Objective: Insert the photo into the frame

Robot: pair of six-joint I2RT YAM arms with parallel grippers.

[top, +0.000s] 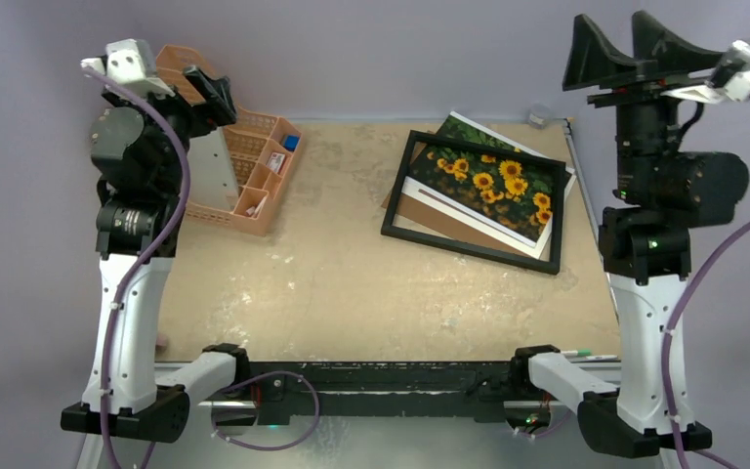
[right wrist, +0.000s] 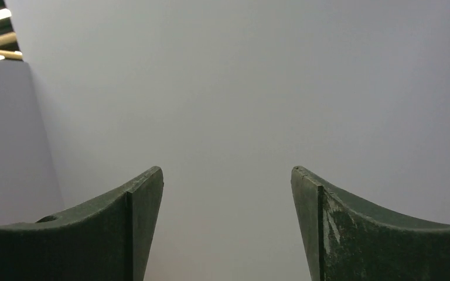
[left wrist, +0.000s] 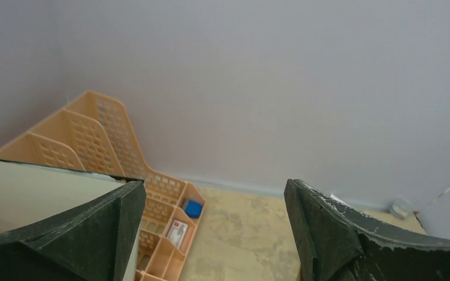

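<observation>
Lavender-grey walls close in the scene, and below them a mottled tan counter fills the middle of the overhead view. Two white-and-black arms stand at its near corners, the left arm and the right arm, both folded upright with their wrists high above the counter.

Toward the far right of the counter the frame lies flat and skewed, its thin black border tilted against the counter's edges. Inside that border show a brown board, a white mat strip and the photo, its yellow sunflowers toward the frame's far right side. A green corner pokes out past the far edge. Whether the photo lies over or under the glass cannot be told.

At the far left an orange organiser stands on the counter, well apart from the frame, with a pale panel leaning in it.

The left gripper hangs above the organiser, jaws spread wide and empty. The right gripper faces the bare wall, also wide with nothing between its fingers.

A small blue item sits in one organiser compartment.
</observation>
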